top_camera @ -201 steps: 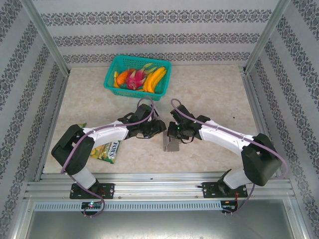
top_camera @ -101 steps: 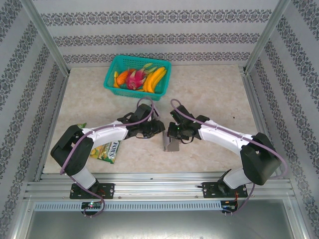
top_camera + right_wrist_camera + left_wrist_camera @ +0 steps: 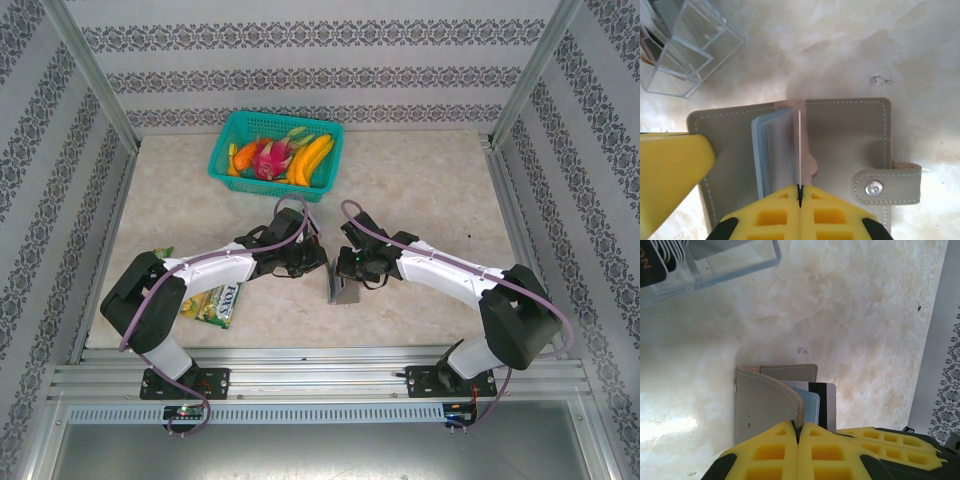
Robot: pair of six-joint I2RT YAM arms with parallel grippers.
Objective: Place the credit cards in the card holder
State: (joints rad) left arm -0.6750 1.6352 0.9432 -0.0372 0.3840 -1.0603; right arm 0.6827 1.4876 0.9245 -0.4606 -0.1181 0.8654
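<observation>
Card holder [image 3: 845,135], one grey folding wallet, lies open on the table [image 3: 420,180], near its middle and between the two wrists. One snap strap sticks out from its right edge, and pale blue inner sleeves stand up along the fold; I cannot count them.

One credit card [image 3: 829,399] is at the holder. It is white with a black stripe and stands on its edge above the fold, so the right wrist view gives it as a thin white line. The right gripper [image 3: 800,205] is closed tight on the lower end of this card. The left gripper [image 3: 797,440] is also closed, and the curled edge of the holder's grey cover goes in between its yellow fingers.

One clear box [image 3: 687,50] with several compartments stands just behind the holder. Some dark cards [image 3: 652,262] are inside it, cut off by the picture border, so their number is not clear.

Further away are one green-yellow snack packet [image 3: 214,304] near the left arm and one teal basket [image 3: 222,165] of fruit at the far side. From above, the arms cover only the upper part of the holder.
</observation>
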